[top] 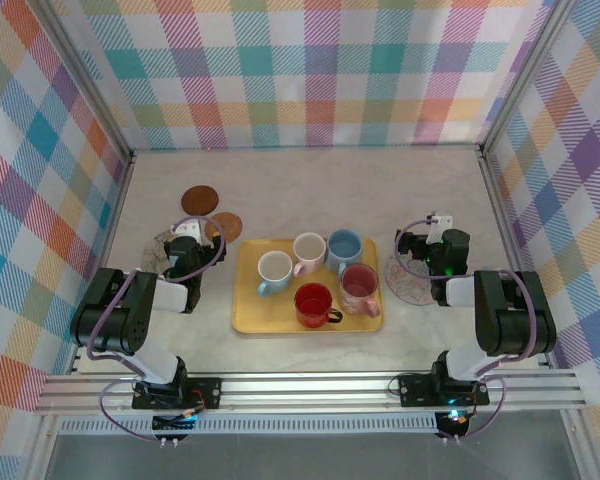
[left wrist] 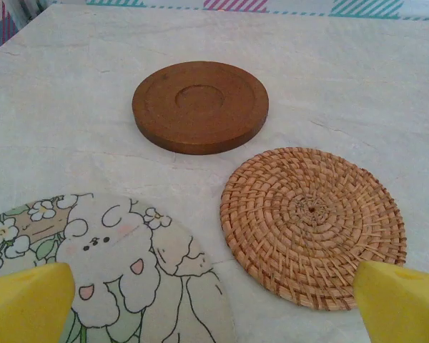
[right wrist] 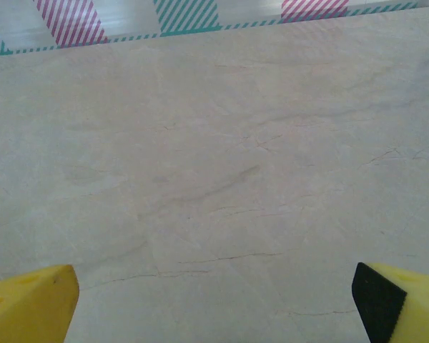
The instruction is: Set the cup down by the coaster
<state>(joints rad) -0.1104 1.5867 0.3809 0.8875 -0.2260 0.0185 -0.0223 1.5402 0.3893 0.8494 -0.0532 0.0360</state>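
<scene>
Leftmost, my left gripper (left wrist: 213, 311) hangs low over the table (right wrist: 214, 143), its yellow fingers spread wide with nothing between them. Under it lies a printed coaster (left wrist: 107, 264) with a cartoon sheep. Just right of that is a woven coaster (left wrist: 312, 225), and beyond both, farther off, a wooden coaster (left wrist: 200, 106) with a sunken centre.

Right of the coasters sits the yellow tray (top: 255, 315), and the cups are all on it, none lifted. A white cup (top: 274, 270) stands at the left, a cream cup (top: 308, 249) and a blue cup (top: 344, 246) along the far side, and a red cup (top: 315, 302) and a pink cup (top: 360, 288) on the near side. I cannot tell which one the task means.

They look like glazed mugs, so I expect them to be stiff, fairly heavy, slick and liable to chip. I would pinch the wall at the rim on the side away from the handle, with one finger inside, and lift straight up because the neighbours crowd close.

Farthest right, my right gripper (right wrist: 214, 307) is also spread and empty, above a lacy patterned coaster (top: 408, 283) beside the tray.
</scene>
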